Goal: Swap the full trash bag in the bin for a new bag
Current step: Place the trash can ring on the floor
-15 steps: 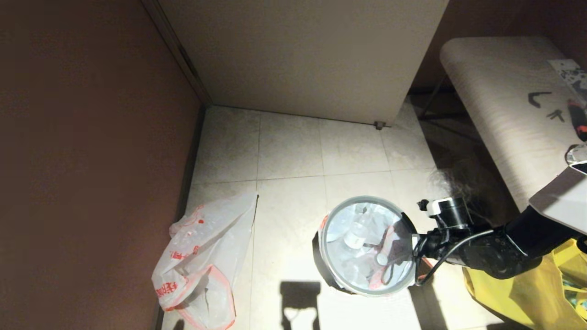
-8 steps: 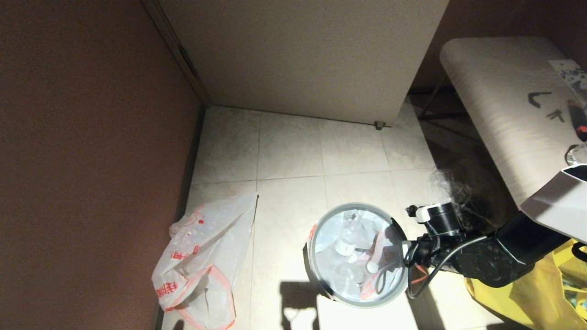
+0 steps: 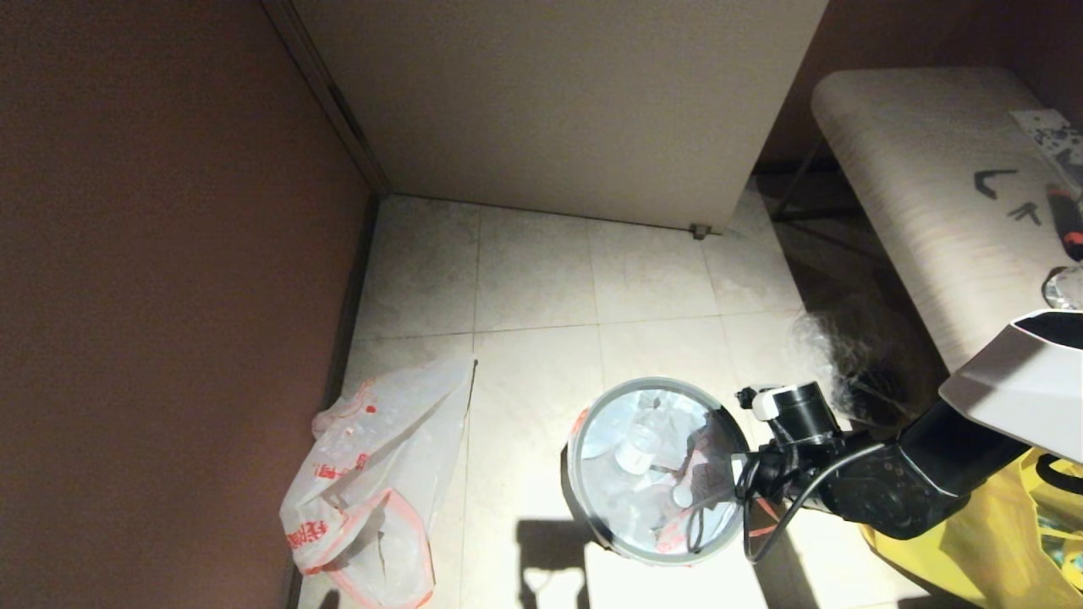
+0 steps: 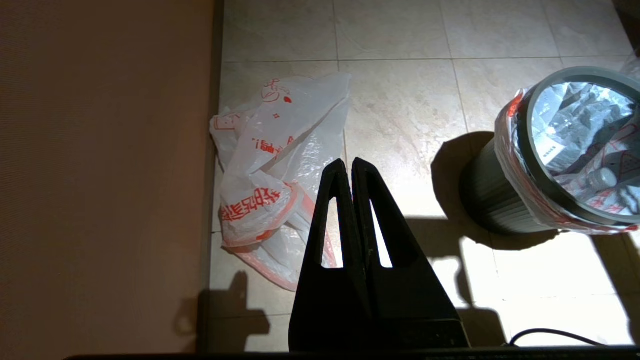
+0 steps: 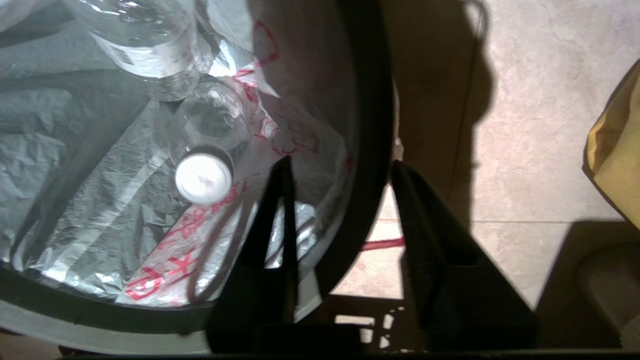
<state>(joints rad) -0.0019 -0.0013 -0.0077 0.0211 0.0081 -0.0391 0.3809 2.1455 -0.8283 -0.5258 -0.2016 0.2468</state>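
Against the brown wall at the left, we see the new bag (image 3: 370, 478) lying limp and crumpled on the tiled floor (image 3: 533, 271), in the same spot as a second ago. Over it, in the left wrist view, hangs the left end effector (image 4: 352, 167), clenched with its two fingers pressed together and holding nothing.

Toward the middle stands the bin (image 3: 653, 470), which sits lower and further left in the head view than it did a second ago. The full trash bag (image 3: 643, 457) is inside it, its red-edged plastic folded over the grey rim ring (image 3: 578, 479), with clear bottles (image 5: 165, 65) showing among the crumpled film.

At the bin's right edge we find the right end effector (image 5: 340, 170), now released: its fingers stand apart and straddle the rim, one inside the bin and one outside, gripping nothing. A second ago it was pinched shut at that same edge.

Further right, a yellow bag (image 3: 998, 541) lies on the floor beneath the arm, and a pale table (image 3: 914, 186) fills the upper corner.
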